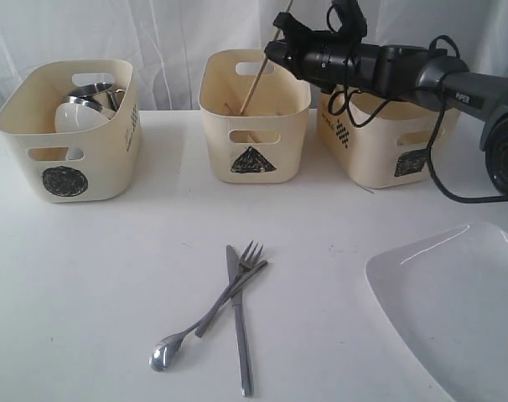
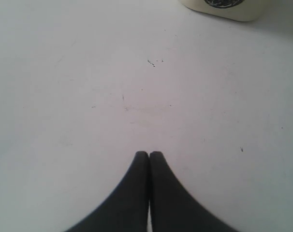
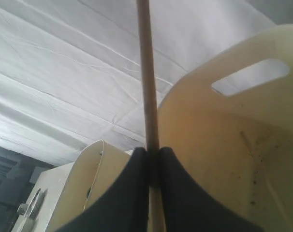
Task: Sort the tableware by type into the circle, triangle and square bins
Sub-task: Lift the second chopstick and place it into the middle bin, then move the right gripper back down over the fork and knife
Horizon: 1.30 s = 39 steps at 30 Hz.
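Left gripper (image 2: 149, 154) — jaws shut, empty, above bare table (image 2: 88, 96). Chopstick (image 1: 255, 84) — tilted, lower tip inside triangle bin (image 1: 275, 126); judged light, stiff, smooth wood, likely to pivot in a loose pinch. Right gripper (image 3: 153, 150) — clamped on its upper part.

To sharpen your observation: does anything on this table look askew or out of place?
The fork, knife and spoon lie crossed over one another. A chopstick in the right pincer slants into the triangle bin.
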Motion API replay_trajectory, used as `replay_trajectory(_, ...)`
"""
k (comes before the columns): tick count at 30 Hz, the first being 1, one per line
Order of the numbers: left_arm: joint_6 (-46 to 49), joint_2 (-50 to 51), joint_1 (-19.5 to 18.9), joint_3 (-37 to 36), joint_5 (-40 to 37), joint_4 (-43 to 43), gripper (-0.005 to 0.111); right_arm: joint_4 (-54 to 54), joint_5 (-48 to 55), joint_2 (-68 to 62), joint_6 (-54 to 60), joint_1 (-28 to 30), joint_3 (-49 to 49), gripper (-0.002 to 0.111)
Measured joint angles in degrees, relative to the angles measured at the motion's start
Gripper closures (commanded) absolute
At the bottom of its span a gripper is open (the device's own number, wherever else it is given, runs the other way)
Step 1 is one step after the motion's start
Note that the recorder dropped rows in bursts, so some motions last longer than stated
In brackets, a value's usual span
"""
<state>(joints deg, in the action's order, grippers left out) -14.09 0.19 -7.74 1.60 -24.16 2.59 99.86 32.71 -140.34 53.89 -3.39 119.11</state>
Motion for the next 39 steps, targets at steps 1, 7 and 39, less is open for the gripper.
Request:
replay_trajectory(1,0.0,0.0,0.0,0.0,0.0,0.0,0.106,0.0,0.26,-0.09,0.0,0.0,0.0,0.084)
replay_trajectory(7,0.0,0.0,0.0,0.0,0.0,0.0,0.106,0.11,2.6,-0.22,-0.11,0.05,0.03,0.061)
replay_trajectory(39,0.0,0.0,0.0,0.0,0.0,0.13,0.106,-99.86,37.08,24.2,-65.27,-29.5,-23.01,0.108)
